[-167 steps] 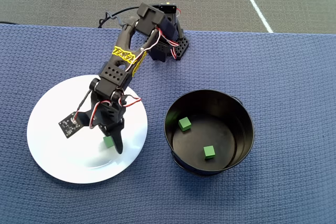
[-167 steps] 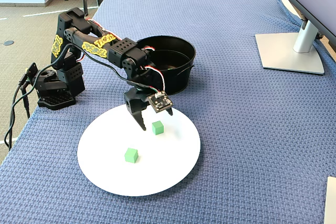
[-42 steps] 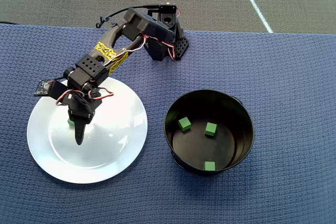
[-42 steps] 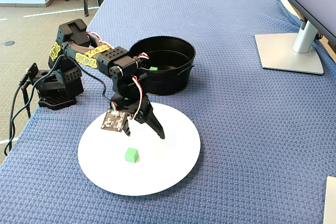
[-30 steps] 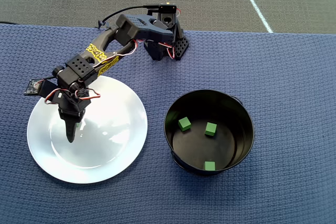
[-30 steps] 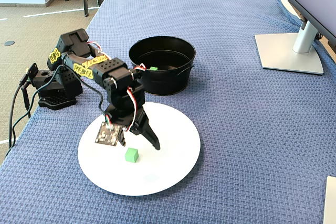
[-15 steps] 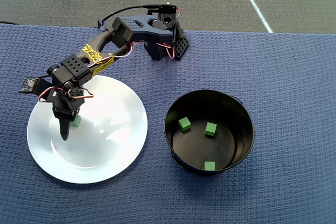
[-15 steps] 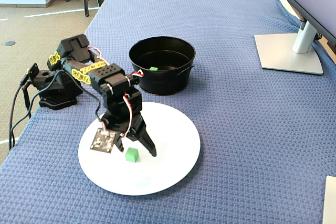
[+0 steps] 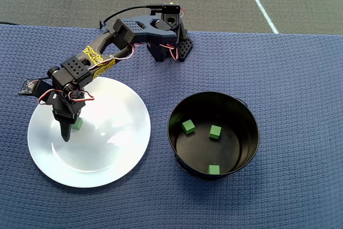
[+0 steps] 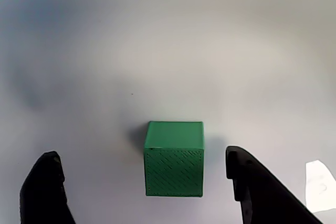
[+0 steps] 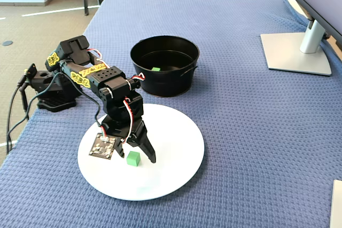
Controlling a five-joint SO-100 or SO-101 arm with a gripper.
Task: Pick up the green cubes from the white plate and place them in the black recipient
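One green cube (image 9: 78, 124) lies on the left part of the white plate (image 9: 107, 154). My gripper (image 9: 72, 130) is open, low over the plate, with the cube between its jaws and not touched. In the wrist view the cube (image 10: 174, 158) sits nearer the right finger (image 10: 252, 187) of the gripper (image 10: 142, 153), on the plate (image 10: 168, 51). The fixed view shows the same cube (image 11: 133, 157), gripper (image 11: 134, 158) and plate (image 11: 176, 148). Three more green cubes (image 9: 188, 127) (image 9: 215, 132) (image 9: 214, 169) lie inside the black recipient (image 9: 244, 113), right of the plate; the fixed view shows one of them (image 11: 156, 69) in it (image 11: 165, 84).
The arm's base (image 9: 171, 46) stands on the blue cloth behind plate and pot. A monitor stand (image 11: 296, 52) sits at the far right in the fixed view. The table's edge runs just behind the base.
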